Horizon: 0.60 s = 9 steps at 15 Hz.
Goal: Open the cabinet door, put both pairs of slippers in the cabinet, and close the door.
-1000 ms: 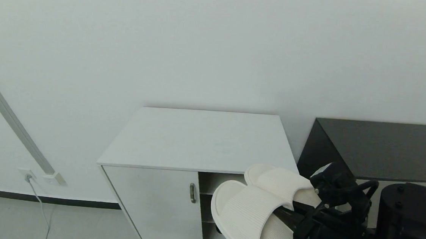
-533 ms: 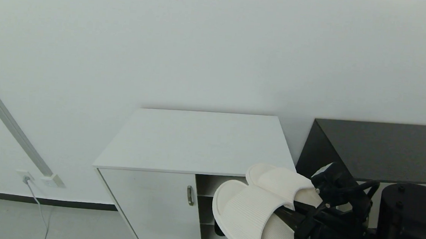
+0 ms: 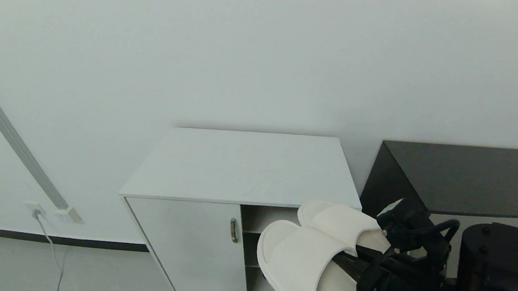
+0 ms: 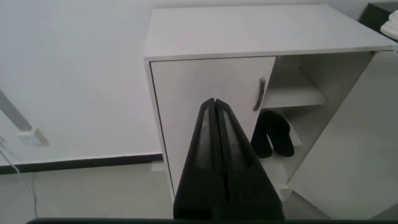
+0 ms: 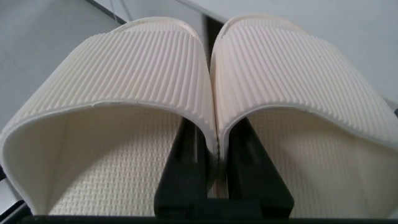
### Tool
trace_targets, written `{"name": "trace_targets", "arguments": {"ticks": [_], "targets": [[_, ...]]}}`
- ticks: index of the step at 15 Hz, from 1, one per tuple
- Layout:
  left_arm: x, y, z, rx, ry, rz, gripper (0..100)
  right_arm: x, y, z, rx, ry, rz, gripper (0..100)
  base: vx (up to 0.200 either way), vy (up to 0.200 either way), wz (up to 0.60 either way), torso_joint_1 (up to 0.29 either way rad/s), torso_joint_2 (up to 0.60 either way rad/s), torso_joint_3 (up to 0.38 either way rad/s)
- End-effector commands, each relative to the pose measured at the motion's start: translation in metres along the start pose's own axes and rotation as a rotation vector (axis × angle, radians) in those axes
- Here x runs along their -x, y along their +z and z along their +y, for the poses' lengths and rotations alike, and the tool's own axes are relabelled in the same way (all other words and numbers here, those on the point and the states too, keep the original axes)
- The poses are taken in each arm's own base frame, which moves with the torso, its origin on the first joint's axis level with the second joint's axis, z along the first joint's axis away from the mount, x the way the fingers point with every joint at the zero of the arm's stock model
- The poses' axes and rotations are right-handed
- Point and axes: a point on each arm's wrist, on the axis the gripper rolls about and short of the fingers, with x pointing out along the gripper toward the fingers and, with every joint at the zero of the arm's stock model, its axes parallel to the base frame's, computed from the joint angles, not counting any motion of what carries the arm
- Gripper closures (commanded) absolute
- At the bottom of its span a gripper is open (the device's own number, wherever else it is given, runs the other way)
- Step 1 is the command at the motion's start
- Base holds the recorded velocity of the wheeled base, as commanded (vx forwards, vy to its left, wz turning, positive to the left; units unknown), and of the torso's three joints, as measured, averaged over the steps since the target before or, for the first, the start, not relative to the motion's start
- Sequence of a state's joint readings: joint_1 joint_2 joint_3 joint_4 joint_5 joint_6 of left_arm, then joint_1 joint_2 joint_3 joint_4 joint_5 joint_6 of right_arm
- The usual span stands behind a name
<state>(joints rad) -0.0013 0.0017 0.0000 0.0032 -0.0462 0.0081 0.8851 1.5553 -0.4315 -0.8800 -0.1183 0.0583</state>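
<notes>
Right tool (image 5: 216,163) pinches the white slippers (image 3: 310,256) by their touching inner edges, toes toward the open cabinet (image 3: 243,167) for shelving; left tool (image 4: 214,109) pressed together, empty.

I count one white cabinet (image 3: 243,167), two cream slippers (image 3: 305,265) at lower right in the head view, two black slippers (image 4: 278,134) inside the cabinet, one black table (image 3: 469,178), and one wall socket (image 3: 33,209).

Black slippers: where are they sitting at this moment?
In the left wrist view, the black slippers sit inside the open right half of the cabinet, on the shelf under the top one, beside the closed door.
</notes>
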Motion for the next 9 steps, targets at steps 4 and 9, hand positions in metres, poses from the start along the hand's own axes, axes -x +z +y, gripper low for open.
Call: {"name": "trace_targets", "arguments": {"ticks": [4,9], "targets": [[-0.0001,0.0,0.0,0.0,0.001,0.001,100,-0.0004,0.0,0.0001,0.0,0.0,0.0,100,0.0,0.0,0.0,0.0,0.0,0.0],[-0.0001,0.0,0.0,-0.001,0.0,0.001,100,-0.0006,-0.0003,0.0012,0.0,0.005,0.002,100,0.0,0.0,0.0,0.0,0.0,0.0]]}}
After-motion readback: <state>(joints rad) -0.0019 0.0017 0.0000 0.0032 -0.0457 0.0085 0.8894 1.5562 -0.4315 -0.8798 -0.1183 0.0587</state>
